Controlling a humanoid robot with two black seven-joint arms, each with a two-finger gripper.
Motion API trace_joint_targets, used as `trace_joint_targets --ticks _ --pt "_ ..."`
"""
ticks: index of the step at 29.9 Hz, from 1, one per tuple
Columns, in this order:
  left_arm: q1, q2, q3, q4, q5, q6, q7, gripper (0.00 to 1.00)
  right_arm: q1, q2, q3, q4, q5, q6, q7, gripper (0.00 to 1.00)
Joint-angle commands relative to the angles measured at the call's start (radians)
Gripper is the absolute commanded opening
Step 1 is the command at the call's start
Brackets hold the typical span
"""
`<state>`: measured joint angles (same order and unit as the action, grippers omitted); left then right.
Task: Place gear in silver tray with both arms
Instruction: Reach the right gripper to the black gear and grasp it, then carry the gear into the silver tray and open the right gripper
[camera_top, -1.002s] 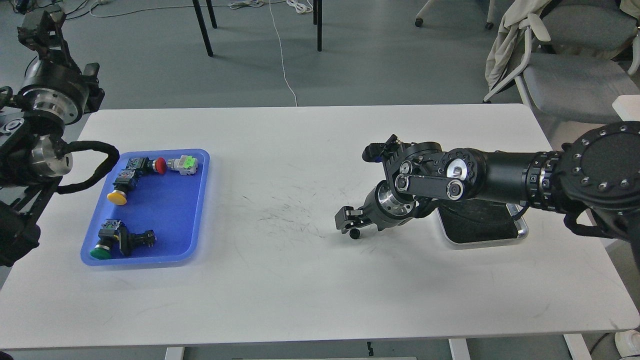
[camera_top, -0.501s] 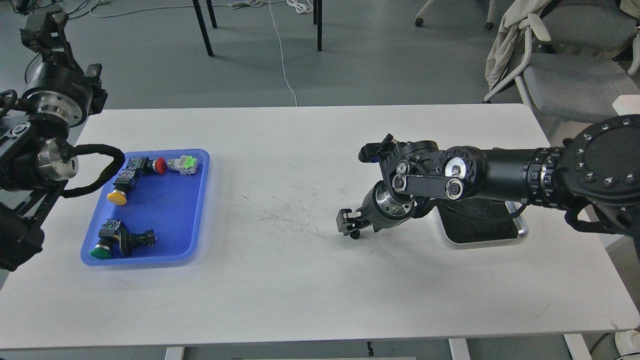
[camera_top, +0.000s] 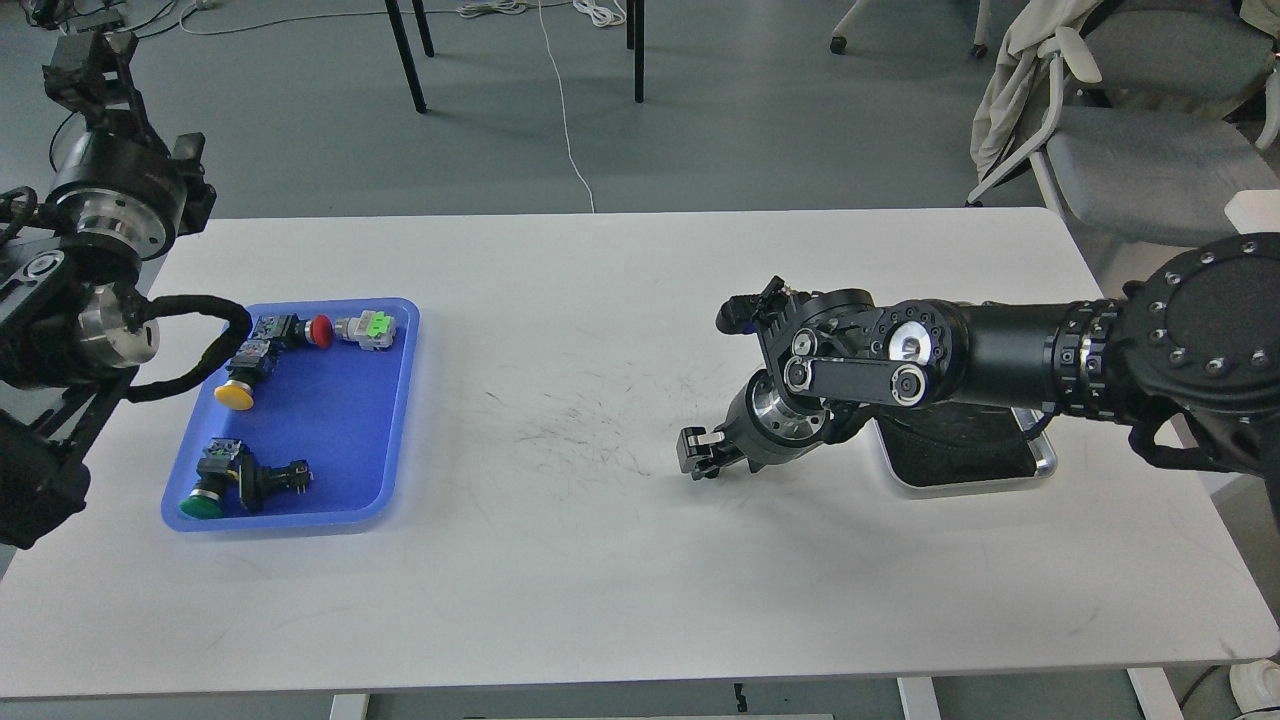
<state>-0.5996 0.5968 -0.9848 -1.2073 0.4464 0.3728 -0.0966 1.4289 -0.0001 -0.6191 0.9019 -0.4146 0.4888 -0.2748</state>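
Observation:
My right gripper (camera_top: 699, 456) hangs low over the table's middle right, pointing almost straight down, just left of the silver tray (camera_top: 1044, 463). A small dark part, perhaps the gear, sits right at its fingertips. The fingers look close together, but I cannot tell whether they hold it. My right arm (camera_top: 1000, 350) covers most of the tray; only its dark bottom and its front and right rim show. My left gripper (camera_top: 88, 52) is raised off the table's far left corner, dark and seen end-on.
A blue plastic tray (camera_top: 385, 440) lies at the left, holding several push-button switches with red, yellow and green caps. Chairs and table legs stand on the floor behind the white table (camera_top: 600, 580).
My right gripper's fingers have drawn closer together over the small dark part, which showed more plainly below the tips before. My left arm has shifted slightly.

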Motion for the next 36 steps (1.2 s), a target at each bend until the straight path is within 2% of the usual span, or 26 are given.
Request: trace_joint_targets --ticks 1,4,10,13,22,36 --pt "0.001 0.000 0.000 0.000 0.000 0.000 0.000 0.98 0.001 0.000 -0.002 -0.001 0.000 0.000 -0.007 0.52" --pt "0.001 -0.002 0.000 0.000 0.000 0.000 0.000 0.98 0.001 0.000 -0.005 -0.001 0.000 0.000 -0.018 0.41" --pt "0.001 -0.002 0.000 0.000 0.000 0.000 0.000 0.98 0.002 0.000 -0.007 -0.003 0.000 0.000 -0.027 0.34" --pt "0.001 -0.002 0.000 0.000 0.000 0.000 -0.003 0.98 0.005 0.000 -0.007 -0.003 0.002 0.000 -0.027 0.24" --pt "0.001 -0.003 0.000 0.000 0.000 0.000 -0.006 0.98 0.024 0.000 -0.007 -0.006 0.000 0.000 -0.030 0.03" --pt "0.001 -0.009 0.000 0.000 0.000 0.000 -0.006 0.98 0.156 0.000 -0.001 -0.009 0.013 0.000 -0.024 0.02"
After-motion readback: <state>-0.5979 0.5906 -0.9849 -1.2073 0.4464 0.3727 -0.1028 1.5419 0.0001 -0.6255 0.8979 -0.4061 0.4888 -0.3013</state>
